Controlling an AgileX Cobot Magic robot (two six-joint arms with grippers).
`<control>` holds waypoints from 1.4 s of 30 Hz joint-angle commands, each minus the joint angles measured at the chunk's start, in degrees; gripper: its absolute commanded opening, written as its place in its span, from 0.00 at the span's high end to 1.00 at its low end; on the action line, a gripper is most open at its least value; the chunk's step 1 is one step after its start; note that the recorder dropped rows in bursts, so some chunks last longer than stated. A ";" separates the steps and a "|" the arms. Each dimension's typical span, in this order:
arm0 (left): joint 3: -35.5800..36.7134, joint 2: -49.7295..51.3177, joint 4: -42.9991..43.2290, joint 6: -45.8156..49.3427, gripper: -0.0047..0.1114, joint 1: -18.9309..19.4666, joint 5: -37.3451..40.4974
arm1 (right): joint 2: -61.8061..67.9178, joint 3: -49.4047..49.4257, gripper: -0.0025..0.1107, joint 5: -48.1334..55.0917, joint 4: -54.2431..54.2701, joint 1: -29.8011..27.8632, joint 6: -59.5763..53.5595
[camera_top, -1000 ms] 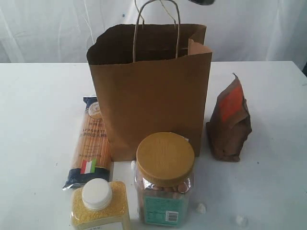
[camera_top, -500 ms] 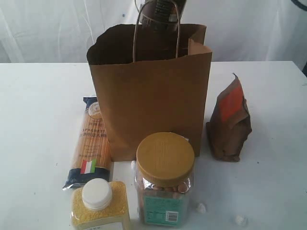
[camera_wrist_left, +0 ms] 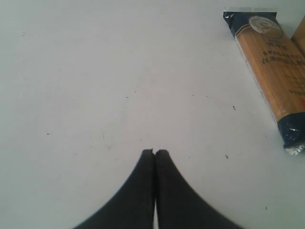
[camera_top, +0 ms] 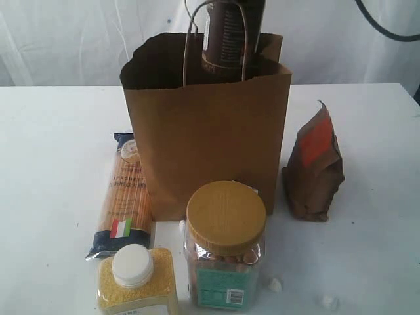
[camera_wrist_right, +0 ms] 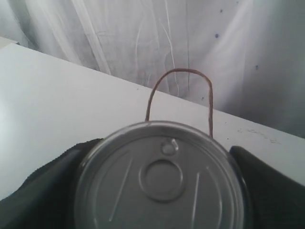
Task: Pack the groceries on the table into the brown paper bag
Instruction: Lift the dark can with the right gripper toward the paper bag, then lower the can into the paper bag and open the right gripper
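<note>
The brown paper bag [camera_top: 207,138] stands open in the middle of the table [camera_top: 52,131]. A dark tin can [camera_top: 225,39] hangs upright in the bag's mouth, between the handles, its lower end below the rim. My right gripper [camera_wrist_right: 162,179] is shut on the can [camera_wrist_right: 159,176], one dark finger [camera_wrist_right: 47,188] on each side of its lid. The spaghetti packet [camera_top: 123,193] lies left of the bag. In front stand the yellow-lidded jar [camera_top: 225,243] and the white-capped grain bottle [camera_top: 136,281]. The orange-labelled pouch [camera_top: 315,164] stands to the right. My left gripper [camera_wrist_left: 155,153] is shut and empty over bare table, near the spaghetti packet [camera_wrist_left: 271,71]. No white-blue carton shows.
Two tiny white lumps [camera_top: 275,285] [camera_top: 328,302] lie near the front edge, right of the jar. A white curtain [camera_top: 72,39] hangs behind the table. A black cable [camera_top: 384,26] crosses the top right corner. One handle loop [camera_wrist_right: 180,95] rises behind the can.
The tin can has come down from above the frame's top edge into the bag's mouth. Everything on the table stays where it was.
</note>
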 commanded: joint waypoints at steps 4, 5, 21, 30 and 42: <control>0.36 -0.29 0.08 -0.08 0.96 -0.26 -0.02 | -0.49 -0.44 0.42 0.51 -4.98 0.07 -0.28; 0.36 -0.29 0.08 -0.08 0.96 -0.26 -0.02 | -0.49 0.01 0.42 0.64 -5.13 0.07 -0.28; 0.36 -0.29 0.08 -0.08 0.96 -0.26 -0.02 | 2.09 0.12 0.41 6.16 -5.13 0.07 0.35; 0.36 -0.29 0.08 -0.08 0.96 -0.26 -0.02 | 3.62 0.12 0.39 4.60 -4.93 0.07 0.44; 0.36 -0.29 0.08 -0.08 0.96 -0.26 -0.02 | 4.20 0.12 0.33 5.45 -5.18 0.07 0.49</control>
